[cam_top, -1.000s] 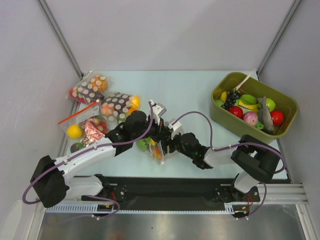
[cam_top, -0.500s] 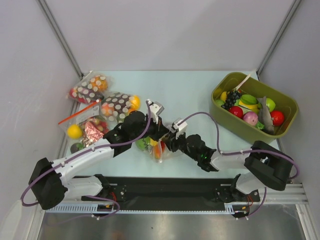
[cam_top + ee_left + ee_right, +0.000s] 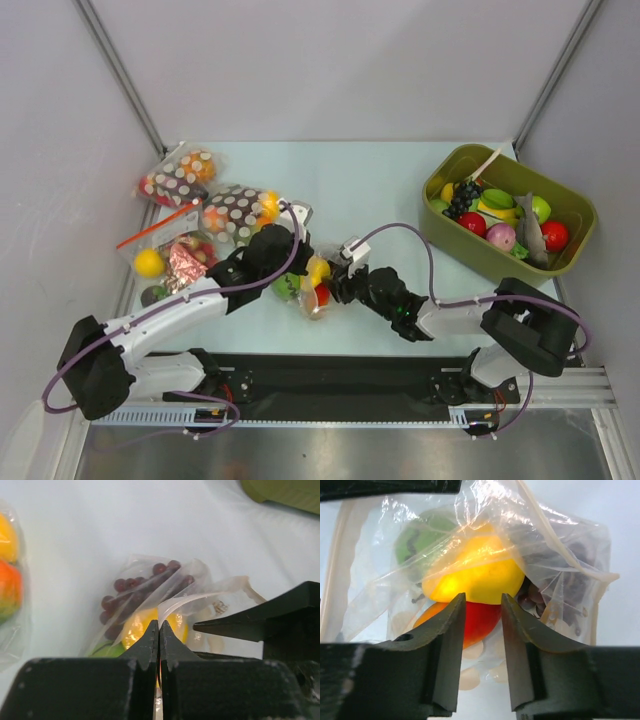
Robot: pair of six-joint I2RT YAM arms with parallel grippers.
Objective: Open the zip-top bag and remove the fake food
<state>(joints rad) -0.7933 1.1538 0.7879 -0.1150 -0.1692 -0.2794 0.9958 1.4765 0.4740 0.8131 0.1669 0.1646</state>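
My left gripper [image 3: 159,626] pinched the lip of the flimsy, slippery zip-top bag [image 3: 167,582]; the right gripper [image 3: 482,601] stood narrow just ahead, and I couldn't tell whether it held anything.

1. White link shells and black joint housings on left arm [image 3: 170,315] and right arm [image 3: 450,318].
2. Thin purple cable [image 3: 400,226] looping loosely outside each arm.
3. Matte black, wedge-shaped fingers [image 3: 445,640] on right gripper [image 3: 482,602], tapering to blunt tips.
4. Small white wrist block [image 3: 351,247] near each wrist.

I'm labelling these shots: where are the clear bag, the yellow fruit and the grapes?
clear bag [image 3: 375,565], right wrist view, film at its left side
yellow fruit [image 3: 475,577], right wrist view, its rounded middle
grapes [image 3: 142,587], left wrist view, middle of the bunch
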